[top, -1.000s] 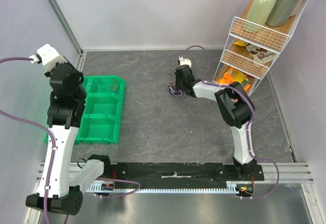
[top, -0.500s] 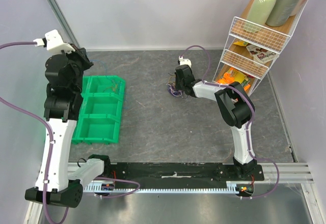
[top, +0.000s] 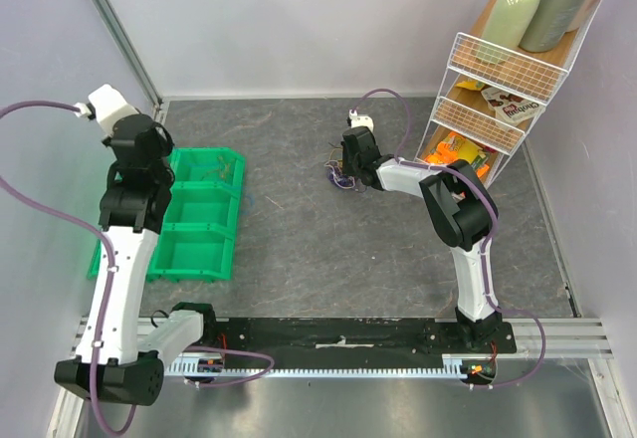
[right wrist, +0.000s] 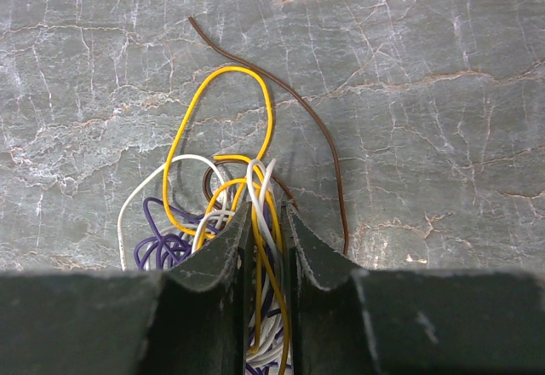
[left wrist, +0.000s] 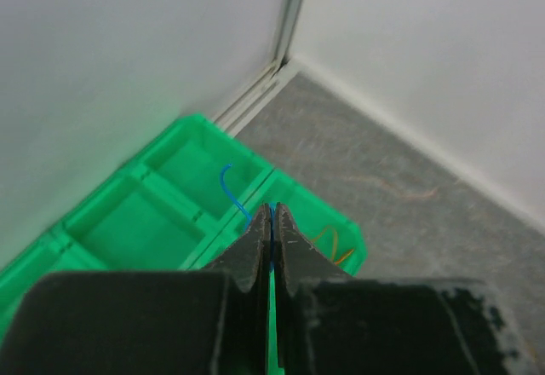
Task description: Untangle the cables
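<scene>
The cables are a small tangle of yellow, white and purple wires on the grey mat, with a brown wire curving off to the right. In the top view the tangle lies at the centre back. My right gripper is shut on the cables, with several strands pinched between its fingers, and it sits low on the mat. My left gripper is shut on a thin blue wire above the green bin. In the top view the left gripper is at the bin's far left corner.
The green bin has six compartments; the far right one holds orange wire. A white wire rack with snack packs and bottles stands at the back right. White walls close the left and back.
My left arm swung its wrist up and then back down over the bin's far left end. The right arm and the tangle have not moved.
</scene>
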`<state>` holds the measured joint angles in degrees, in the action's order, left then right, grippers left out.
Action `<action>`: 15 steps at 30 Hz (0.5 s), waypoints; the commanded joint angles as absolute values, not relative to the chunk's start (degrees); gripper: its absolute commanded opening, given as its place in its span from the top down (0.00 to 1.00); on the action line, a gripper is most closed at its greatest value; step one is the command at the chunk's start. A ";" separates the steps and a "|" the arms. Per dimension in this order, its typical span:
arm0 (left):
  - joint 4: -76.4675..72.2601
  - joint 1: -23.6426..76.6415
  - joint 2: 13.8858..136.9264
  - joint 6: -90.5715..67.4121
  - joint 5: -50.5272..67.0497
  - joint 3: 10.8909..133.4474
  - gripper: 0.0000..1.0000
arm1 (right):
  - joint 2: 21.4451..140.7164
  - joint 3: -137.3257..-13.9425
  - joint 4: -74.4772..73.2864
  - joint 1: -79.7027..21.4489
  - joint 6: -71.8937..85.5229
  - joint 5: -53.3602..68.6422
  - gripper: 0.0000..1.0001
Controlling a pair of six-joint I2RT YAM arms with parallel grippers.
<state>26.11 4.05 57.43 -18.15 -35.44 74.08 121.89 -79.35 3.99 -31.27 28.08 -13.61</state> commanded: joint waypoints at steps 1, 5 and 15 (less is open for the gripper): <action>31.37 1.68 58.18 -27.14 -38.06 67.16 0.98 | 123.13 -81.12 2.72 -31.38 28.74 -12.57 0.74; 33.66 -2.37 56.87 -32.16 -38.67 62.68 0.98 | 123.13 -80.95 2.64 -31.38 28.74 -12.39 0.74; 28.76 -4.13 49.75 -30.16 -37.81 56.17 0.98 | 123.31 -81.21 2.72 -31.38 28.92 -11.60 0.74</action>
<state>34.17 -3.79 53.08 -29.41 -38.04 57.47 121.91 -79.64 3.81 -31.27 28.14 -12.95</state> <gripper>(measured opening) 0.024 0.259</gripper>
